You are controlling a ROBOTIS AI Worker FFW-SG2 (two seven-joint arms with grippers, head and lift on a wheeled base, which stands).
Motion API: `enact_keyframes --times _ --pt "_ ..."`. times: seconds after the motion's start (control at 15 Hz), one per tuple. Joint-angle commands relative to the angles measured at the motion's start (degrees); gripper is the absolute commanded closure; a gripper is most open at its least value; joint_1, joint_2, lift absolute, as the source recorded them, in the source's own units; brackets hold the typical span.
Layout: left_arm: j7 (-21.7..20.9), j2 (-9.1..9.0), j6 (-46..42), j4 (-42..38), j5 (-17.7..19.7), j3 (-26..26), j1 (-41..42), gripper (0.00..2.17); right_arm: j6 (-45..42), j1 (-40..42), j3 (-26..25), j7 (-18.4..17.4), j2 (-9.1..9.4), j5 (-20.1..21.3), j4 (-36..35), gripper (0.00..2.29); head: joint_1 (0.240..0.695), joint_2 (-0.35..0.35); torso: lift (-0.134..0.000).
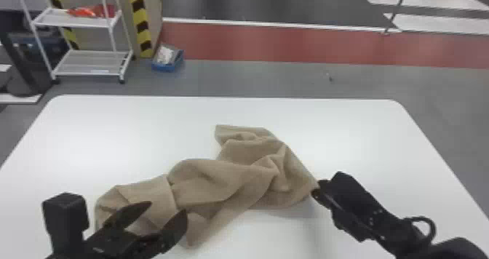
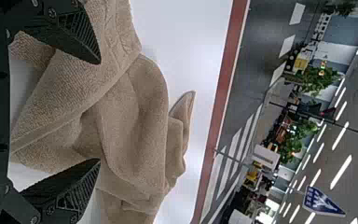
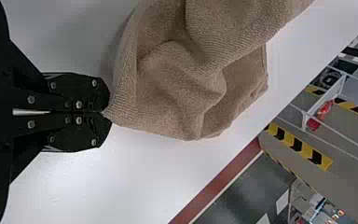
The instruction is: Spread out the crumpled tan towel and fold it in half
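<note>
Left black pincer (image 1: 168, 208): spread over crumpled tan terry towel (image 1: 214, 182)
Right black pincer (image 1: 315, 190): pinching towel's corner
White desk (image 1: 127, 131): below both

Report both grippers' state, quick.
Left gripper: open, holding nothing, over the towel's near left part.
Right gripper: closed, pinching a corner of the tan towel.

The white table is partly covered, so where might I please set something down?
On the table, the far-left and far-right corners are bare, bordered by the table edges and the towel. Crowded: middle to near left, where the towel lies under the left tool, and where the right tool pinches its edge.
</note>
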Motion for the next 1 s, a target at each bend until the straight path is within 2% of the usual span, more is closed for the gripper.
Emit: enact_keyframes --times 0.0,0.07,0.2,0.47,0.53,0.67,0.87,0.93 --pt "1.15 0.04 0.46 -0.09 -0.89 -1.84 -1.41 0.16 0.02 3.42 -1.10 -0.05 0.00 0.90 -1.87 1.67 0.695 -0.122 -0.124" --pt "1.59 0.04 0.64 -0.09 -1.95 -2.55 -2.02 0.16 0.02 4.65 -1.71 -0.05 0.00 0.90 -2.75 1.67 0.695 -0.144 -0.124" --pt "1.42 0.22 1.69 -0.09 -7.57 -4.57 -3.78 0.16 -0.33 6.23 -2.59 -0.05 0.00 0.81 -3.80 1.67 0.695 -0.163 -0.124" --pt "1.06 0.22 16.11 -0.35 -7.92 -5.53 -6.94 0.16 -0.68 7.38 -3.12 -0.14 0.00 0.20 -3.72 1.67 0.695 -0.189 -0.124" --pt "1.77 0.13 19.45 -0.26 -9.59 -6.76 -7.65 0.16 -0.68 7.46 -3.12 -0.14 0.09 -0.07 -3.72 1.67 0.695 -0.197 -0.124" --pt "4.14 0.22 19.62 -0.44 -11.79 -8.08 -7.65 0.16 -0.86 7.73 -3.12 -0.14 0.09 -0.33 -3.80 1.67 0.695 -0.203 -0.124" --pt "4.67 0.22 19.62 -1.05 -12.05 -8.08 -7.21 0.15 -1.21 7.82 -3.47 -0.14 0.09 -0.77 -3.54 1.67 0.695 -0.199 -0.124" --pt "4.93 0.22 19.62 -0.97 -12.58 -8.17 -7.56 0.21 -1.74 7.82 -3.47 -0.14 0.09 -1.03 -3.37 1.67 0.695 -0.198 -0.124"
